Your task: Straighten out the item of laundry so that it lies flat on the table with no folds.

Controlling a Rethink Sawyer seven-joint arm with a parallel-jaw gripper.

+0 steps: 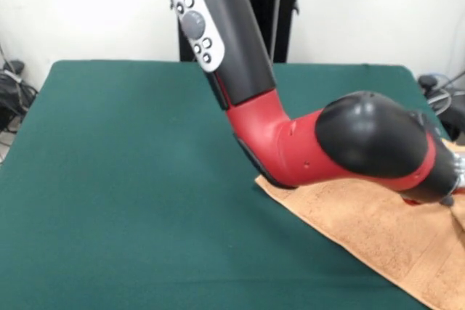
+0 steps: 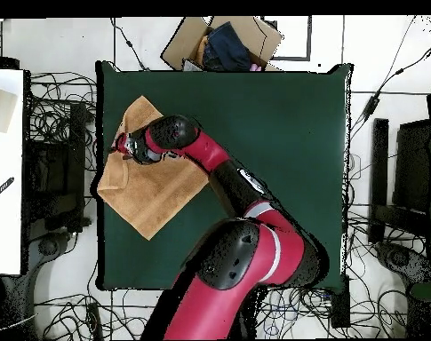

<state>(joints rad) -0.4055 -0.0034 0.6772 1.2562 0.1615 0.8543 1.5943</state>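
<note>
The item of laundry (image 1: 363,230) is a peach-orange towel lying at the front right of the green table (image 1: 131,179), with its right side running out of the picture. From overhead the towel (image 2: 152,200) is a diamond shape at the left edge of the table (image 2: 281,124), and one corner reaches that edge. My gripper (image 2: 125,146) is down over the towel's upper left part. In the front view the gripper (image 1: 452,192) shows only at the right border, mostly cut off by the picture's edge. It is open and does not hold the cloth.
An open cardboard box (image 2: 223,43) with dark cloth in it sits beyond the table's top edge in the overhead view. Cables lie on the floor all round. A white surface (image 2: 3,169) stands to the left and black equipment (image 2: 401,169) to the right.
</note>
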